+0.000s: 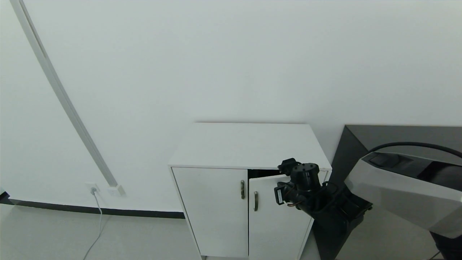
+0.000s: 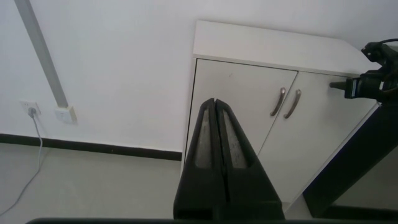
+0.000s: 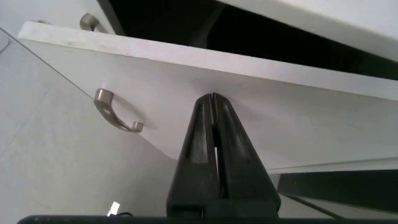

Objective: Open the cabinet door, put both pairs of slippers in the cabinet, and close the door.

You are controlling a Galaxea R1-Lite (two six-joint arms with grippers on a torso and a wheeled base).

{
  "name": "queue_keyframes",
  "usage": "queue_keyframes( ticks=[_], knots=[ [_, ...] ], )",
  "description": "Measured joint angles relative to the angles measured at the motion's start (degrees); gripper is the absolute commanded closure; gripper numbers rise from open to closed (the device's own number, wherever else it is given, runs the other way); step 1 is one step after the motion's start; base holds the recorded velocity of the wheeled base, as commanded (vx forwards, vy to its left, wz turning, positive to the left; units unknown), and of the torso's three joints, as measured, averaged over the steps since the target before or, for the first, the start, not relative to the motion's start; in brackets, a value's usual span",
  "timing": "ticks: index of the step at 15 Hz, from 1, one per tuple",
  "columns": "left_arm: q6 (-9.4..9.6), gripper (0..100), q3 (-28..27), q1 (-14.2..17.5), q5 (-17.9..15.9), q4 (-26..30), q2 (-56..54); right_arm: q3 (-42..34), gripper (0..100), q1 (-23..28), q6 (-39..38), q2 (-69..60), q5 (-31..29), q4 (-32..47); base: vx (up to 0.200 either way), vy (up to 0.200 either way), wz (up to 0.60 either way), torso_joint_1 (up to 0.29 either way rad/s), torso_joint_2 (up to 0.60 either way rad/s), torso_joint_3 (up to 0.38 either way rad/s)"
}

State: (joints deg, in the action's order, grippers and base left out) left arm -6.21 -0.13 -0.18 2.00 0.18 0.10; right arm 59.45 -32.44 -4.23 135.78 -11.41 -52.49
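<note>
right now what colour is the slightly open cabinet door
Plain white cabinet door, clearest in the head view.

Bright, even, soft light; cabinet interior dark; wall pipe bows, perhaps lens distortion.

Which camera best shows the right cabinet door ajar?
The right wrist view: the right door stands clear of the dark interior. The head view gives a thin dark slit above it; the left wrist view makes it look shut.
</note>
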Motion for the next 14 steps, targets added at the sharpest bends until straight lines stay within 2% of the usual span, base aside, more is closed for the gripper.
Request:
queue_keyframes(
  ticks=[6, 14],
  knots=[
    [-0.02, 100, 0.0, 0.0, 0.0, 0.0, 0.0, 5.4, 100, 0.5, 0.0, 1.8, -0.6, 2.6, 0.0, 0.0, 0.0, 0.0, 0.0, 0.0],
    [0.0, 100, 0.0, 0.0, 0.0, 0.0, 0.0, 7.7, 100, 1.0, 0.1, 2.7, -0.7, 3.6, 0.0, 0.0, 0.0, 0.0, 0.0, 0.0]
  ],
)
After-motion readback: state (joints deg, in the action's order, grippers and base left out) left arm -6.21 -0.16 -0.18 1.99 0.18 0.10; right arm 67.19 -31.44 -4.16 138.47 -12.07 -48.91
